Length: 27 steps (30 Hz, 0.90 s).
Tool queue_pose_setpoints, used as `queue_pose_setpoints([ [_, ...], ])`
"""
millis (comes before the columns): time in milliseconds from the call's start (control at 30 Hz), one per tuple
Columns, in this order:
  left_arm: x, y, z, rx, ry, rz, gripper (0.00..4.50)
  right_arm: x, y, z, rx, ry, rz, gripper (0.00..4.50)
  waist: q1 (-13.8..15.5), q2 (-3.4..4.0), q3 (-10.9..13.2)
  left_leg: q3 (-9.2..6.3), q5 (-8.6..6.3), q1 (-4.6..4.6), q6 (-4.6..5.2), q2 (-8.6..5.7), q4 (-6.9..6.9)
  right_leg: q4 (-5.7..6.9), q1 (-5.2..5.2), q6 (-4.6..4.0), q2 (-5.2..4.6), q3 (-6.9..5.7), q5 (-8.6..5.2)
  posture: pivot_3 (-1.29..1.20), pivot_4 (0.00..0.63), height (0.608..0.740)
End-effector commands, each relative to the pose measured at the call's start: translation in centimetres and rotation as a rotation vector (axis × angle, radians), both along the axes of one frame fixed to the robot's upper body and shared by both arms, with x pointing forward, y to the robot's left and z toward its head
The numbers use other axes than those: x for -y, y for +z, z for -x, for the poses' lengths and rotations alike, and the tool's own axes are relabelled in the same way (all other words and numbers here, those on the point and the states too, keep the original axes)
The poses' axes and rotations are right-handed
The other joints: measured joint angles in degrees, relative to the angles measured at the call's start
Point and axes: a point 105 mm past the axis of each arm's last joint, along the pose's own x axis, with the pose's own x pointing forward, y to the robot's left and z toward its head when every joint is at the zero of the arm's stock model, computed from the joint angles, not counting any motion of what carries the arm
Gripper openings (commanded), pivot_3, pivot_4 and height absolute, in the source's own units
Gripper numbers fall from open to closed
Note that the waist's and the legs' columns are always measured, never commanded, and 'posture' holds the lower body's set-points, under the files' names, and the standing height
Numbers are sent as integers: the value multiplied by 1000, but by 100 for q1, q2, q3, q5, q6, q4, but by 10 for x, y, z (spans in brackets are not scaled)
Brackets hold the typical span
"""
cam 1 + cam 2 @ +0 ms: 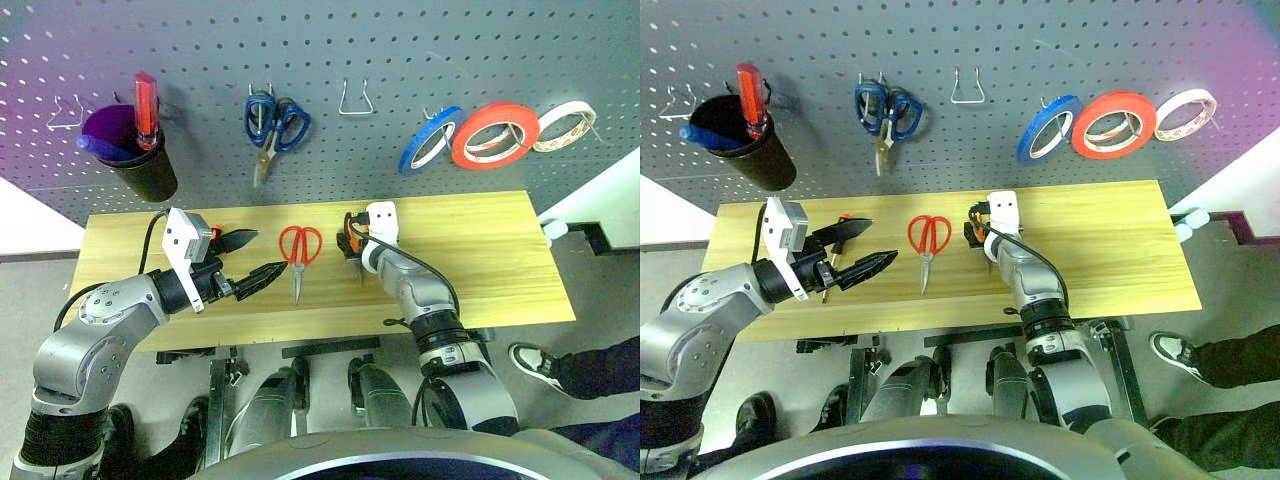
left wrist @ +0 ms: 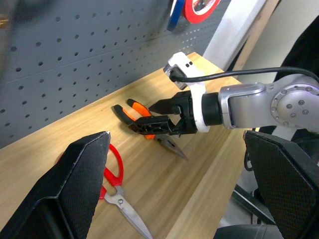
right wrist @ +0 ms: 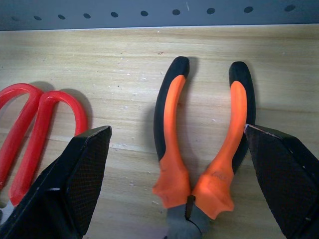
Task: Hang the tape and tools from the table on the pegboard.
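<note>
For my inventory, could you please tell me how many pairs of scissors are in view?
2: blue-handled scissors hanging on the pegboard, and red-handled scissors lying on the table.

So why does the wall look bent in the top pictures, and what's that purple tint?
Left eye view: the pegboard bows and the table edges curve, a wide-lens effect; a purple cast tints its upper left corner. Right eye view: the same cast sits upper right. Right wrist view: the pliers throw soft shadows on the wood. Left wrist view: the upper left pegboard corner looks smeared.
</note>
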Motion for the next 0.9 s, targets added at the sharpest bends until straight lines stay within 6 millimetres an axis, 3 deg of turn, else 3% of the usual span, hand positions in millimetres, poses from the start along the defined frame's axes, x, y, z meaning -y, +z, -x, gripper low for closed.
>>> queue_pose_setpoints([
  [33, 3, 6, 2, 32, -11, 10, 4500, -3, 4, 0, 19, 12, 24, 4456, -4, 0, 0, 0, 0, 0, -1, 0, 0, 0, 0, 0, 0, 0, 0, 30, 362, 739],
  [267, 1, 8, 2, 38, -5, 8, 4500, 1, -7, 1, -16, 5, 80, 4456, -6, 0, 0, 0, 9, 0, -15, 0, 0, 0, -1, 0, 0, 0, 0, 39, 367, 739],
  [567, 1, 8, 3, 43, 2, 9, 4500, -10, 0, -6, -30, 9, 129, 4456, -3, 0, 0, 0, 9, 0, -15, 0, -1, 1, -1, 0, 0, -1, 0, 45, 361, 739],
  [900, 0, 8, 3, 47, 10, 8, 4500, 3, -9, -8, -75, -28, 182, 4456, 6, 0, 0, 0, 21, 0, -35, 0, -2, 0, 0, 0, 0, -2, 0, 52, 353, 739],
])
